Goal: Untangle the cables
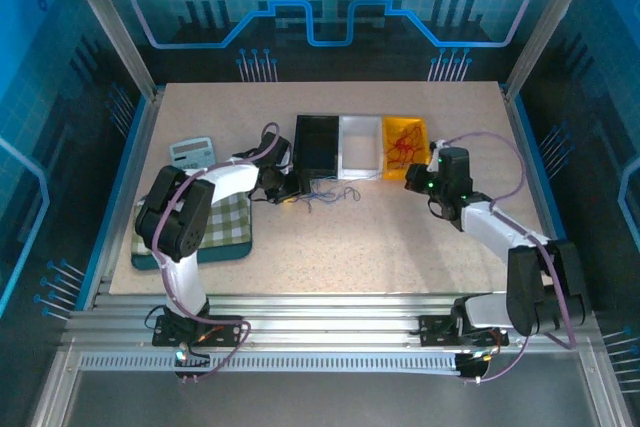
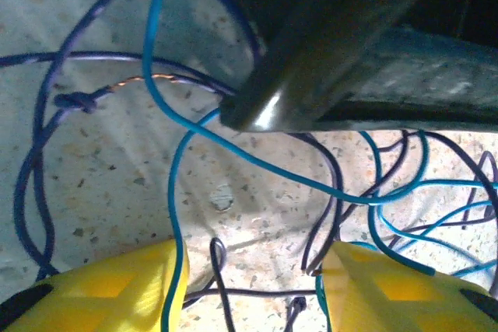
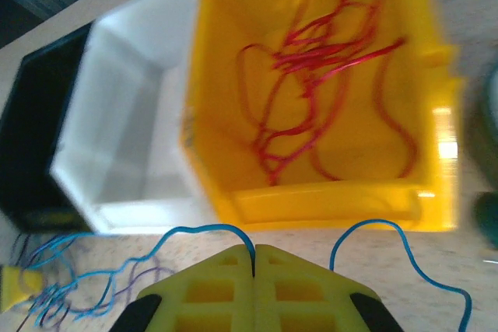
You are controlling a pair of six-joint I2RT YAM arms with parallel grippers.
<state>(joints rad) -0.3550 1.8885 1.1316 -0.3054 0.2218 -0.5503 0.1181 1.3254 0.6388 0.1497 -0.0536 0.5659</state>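
A speckled beige bench [image 1: 400, 237] sits within blue-lit, grid-patterned walls. Blue and purple cables [image 1: 330, 193] tangle mid-frame below the black bin [image 1: 315, 144]; red cables [image 3: 327, 75] lie in the yellow bin [image 3: 327, 204]. The left tool [image 2: 255, 262], arm folded low, gapes over strands; the right tool [image 3: 254, 258] is closed on a blue cable [image 3: 210, 227].

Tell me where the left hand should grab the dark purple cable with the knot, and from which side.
Grip the purple cable on the bare run leading from its knot toward the left hand, coming straight down with fingers either side. There it lies flat on the table, clear of the blue strands and the black bin.
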